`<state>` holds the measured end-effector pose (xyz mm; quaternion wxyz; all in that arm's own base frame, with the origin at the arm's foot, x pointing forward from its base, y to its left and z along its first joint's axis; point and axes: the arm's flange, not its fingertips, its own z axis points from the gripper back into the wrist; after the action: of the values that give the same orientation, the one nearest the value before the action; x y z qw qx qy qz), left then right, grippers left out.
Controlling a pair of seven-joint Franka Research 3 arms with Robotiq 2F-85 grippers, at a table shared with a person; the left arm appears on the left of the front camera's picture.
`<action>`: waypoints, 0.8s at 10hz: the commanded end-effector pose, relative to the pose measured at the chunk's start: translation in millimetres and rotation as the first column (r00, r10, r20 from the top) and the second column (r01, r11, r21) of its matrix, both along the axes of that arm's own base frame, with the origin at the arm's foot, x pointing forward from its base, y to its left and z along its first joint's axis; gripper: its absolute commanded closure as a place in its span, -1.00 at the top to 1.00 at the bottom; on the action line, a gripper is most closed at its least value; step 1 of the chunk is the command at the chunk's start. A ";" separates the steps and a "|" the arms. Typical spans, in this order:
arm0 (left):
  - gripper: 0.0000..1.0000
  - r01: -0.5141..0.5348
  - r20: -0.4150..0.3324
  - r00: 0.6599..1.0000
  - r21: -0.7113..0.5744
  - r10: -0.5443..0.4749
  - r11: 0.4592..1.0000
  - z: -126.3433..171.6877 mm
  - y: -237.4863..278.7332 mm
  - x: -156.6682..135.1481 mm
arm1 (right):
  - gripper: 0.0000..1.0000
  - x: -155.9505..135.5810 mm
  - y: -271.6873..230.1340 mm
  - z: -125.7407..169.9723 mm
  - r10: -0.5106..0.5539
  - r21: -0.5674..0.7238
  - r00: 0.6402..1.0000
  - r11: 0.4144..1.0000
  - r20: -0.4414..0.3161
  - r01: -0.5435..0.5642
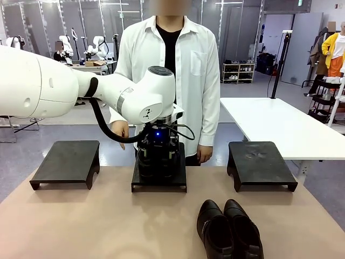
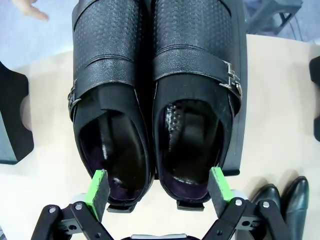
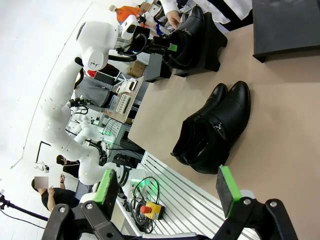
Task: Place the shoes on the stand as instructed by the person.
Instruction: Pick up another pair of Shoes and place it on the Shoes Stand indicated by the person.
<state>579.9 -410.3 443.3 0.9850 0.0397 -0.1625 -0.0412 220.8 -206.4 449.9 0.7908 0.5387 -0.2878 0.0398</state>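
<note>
Sitting on middle stand point(image 1: 159, 186): textured buckled pair point(image 2: 192, 85), side by side, toes toward the person point(image 1: 191, 70).
Left pincer point(image 2: 159, 187): spread wide over that pair's heels, one green pad by each outer edge; whether the pads touch the leather cannot be told.
Right pincer point(image 3: 167, 187): spread wide, nothing between its pads.
Glossy pair point(image 1: 229, 232): on the desk point(image 1: 81, 226), near side, right of the middle stand.
Person: standing behind the middle stand, hands lowered.

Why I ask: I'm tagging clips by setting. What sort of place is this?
Probably a robotics lab or test hall: a red emergency-stop button among cables by an aluminium frame, a bare white worktable, and grey partition walls.
</note>
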 end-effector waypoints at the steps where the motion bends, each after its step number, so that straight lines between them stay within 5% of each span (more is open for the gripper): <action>1: 1.00 0.003 0.006 1.000 -0.007 -0.003 1.000 1.2 -0.3 0.6 | 1.00 -0.3 -0.2 -0.5 0.002 0.005 1.000 1.000 0.024 -0.003; 8: 0.99 0.000 0.000 1.000 0.000 0.000 1.000 0.3 -0.2 0.0 | 1.00 -0.3 -0.2 -0.5 0.002 0.005 1.000 1.000 0.024 -0.003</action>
<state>579.9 -410.5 443.6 0.9850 0.0395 -0.1627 -0.0414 220.8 -206.4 449.9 0.7908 0.5387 -0.2878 0.0399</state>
